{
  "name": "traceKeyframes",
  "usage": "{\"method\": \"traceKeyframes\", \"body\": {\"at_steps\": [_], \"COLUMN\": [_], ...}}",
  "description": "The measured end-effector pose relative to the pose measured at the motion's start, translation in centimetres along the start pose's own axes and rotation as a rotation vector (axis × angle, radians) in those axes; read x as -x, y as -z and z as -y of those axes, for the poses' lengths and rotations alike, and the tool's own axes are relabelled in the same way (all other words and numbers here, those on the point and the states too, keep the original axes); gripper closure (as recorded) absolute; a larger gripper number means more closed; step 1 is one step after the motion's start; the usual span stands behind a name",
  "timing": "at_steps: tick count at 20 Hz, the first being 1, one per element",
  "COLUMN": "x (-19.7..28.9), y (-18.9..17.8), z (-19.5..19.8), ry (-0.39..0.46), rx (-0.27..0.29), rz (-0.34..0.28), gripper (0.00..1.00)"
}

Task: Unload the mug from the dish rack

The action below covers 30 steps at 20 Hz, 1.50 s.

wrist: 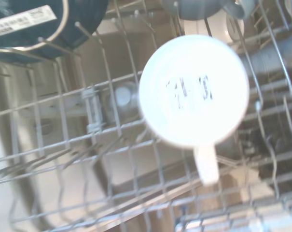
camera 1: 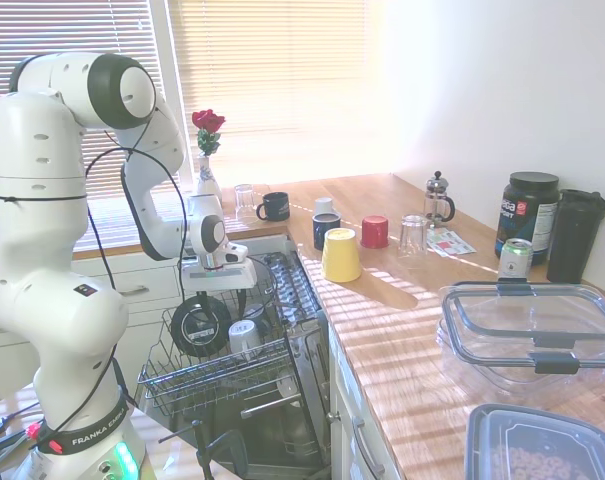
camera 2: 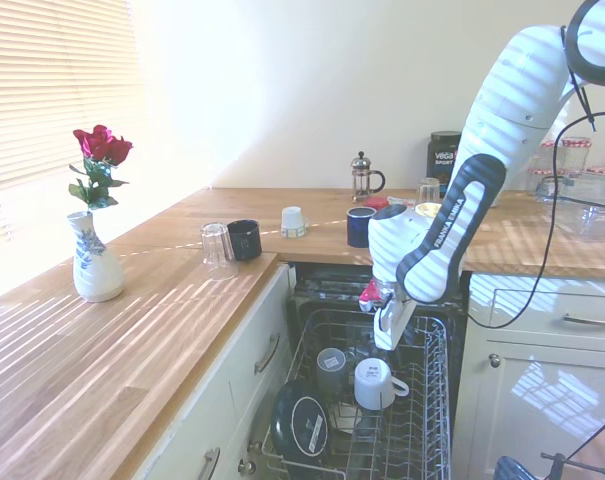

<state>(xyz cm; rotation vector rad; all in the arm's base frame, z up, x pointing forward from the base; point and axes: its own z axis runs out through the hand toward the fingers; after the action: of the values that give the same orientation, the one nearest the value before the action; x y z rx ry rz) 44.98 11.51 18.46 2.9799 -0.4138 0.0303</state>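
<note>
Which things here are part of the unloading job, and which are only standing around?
Part of the job: mug, dish rack, claw above them.
Only standing around: dark plate, vase with roses, yellow cup, French press.

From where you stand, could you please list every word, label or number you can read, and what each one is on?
"FRANKA EMIKA" on the arm's base ring.
"FRANKA" on the arm's forearm; the rest is too small.
"SPORT" on the black tub; its brand line above is blurred.
Dark print on the mug base: blurred, unreadable.
Label on the dark plate in the dish rack: too blurred.
</note>
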Motion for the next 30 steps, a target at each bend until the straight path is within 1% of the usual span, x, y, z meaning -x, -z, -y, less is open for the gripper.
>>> {"method": "traceKeyframes", "body": {"at_steps": [5, 8, 14, 17, 23, 25, 30], "x": [-2.8, -4.2, -4.5, -4.6, -3.6, -3.3, -2.8], "y": [-3.0, -5.1, -7.2, -8.1, -10.4, -10.4, -10.1], "z": [1.7, 1.5, 1.1, 1.1, 1.8, 2.4, 3.1], "ry": [0.078, 0.112, 0.185, 0.212, 0.251, 0.259, 0.249], "rx": [0.013, 0.021, 0.019, 0.015, 0.04, 0.05, 0.085], "rz": [0.009, 0.028, 0.068, 0.077, 0.057, 0.043, 0.02], "gripper": [0.0, 0.0, 0.0, 0.0, 0.0, 0.0, 0.0]}}
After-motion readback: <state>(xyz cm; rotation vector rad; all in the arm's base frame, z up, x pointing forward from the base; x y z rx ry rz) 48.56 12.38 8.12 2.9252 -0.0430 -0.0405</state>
